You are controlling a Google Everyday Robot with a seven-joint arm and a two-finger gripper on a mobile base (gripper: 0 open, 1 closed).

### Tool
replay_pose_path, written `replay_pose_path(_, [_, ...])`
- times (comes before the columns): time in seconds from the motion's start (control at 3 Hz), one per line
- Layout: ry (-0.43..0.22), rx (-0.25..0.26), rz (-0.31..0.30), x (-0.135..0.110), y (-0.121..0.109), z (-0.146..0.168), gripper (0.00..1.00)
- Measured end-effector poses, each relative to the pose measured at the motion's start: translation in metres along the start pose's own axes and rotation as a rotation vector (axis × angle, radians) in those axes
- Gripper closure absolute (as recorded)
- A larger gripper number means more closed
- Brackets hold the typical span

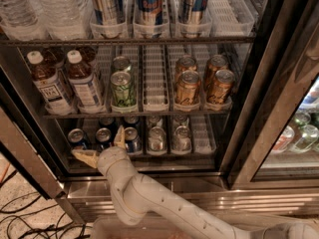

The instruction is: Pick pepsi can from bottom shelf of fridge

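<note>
The fridge (247, 103) stands open, with the bottom shelf (203, 133) low in the camera view. Short dark-blue pepsi cans stand in its left lanes: one at the far left (77, 137), one in the middle (103, 135) and one to the right (132, 139). My gripper (101, 146) is at the front edge of this shelf, open. One tan finger (82, 157) points left and the other finger (119, 137) points up between the middle and right cans. The middle pepsi can sits just behind the gap. Nothing is held.
Plain silver cans (157, 138) (182, 137) stand in the next two lanes to the right. The rack above holds tea bottles (84, 83), a green can (123, 88) and gold cans (188, 87). Tall slim cans (149, 4) stand on top. Cables (20, 218) lie on the floor at the left.
</note>
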State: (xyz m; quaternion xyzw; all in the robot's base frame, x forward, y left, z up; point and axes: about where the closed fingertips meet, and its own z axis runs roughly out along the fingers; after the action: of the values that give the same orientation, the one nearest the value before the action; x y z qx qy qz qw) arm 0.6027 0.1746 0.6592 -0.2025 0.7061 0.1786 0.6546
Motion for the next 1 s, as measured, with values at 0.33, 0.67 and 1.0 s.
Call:
replay_pose_path(0.33, [-0.019, -0.017, -0.031, 0.0032, 0.0083, -0.0101, 0.00])
replay_pose_path(0.67, [-0.019, -0.017, -0.031, 0.0032, 0.0083, -0.0101, 0.00])
replay_pose_path(1.0, [-0.026, -0.017, -0.039, 0.0008, 0.0078, -0.0096, 0.00])
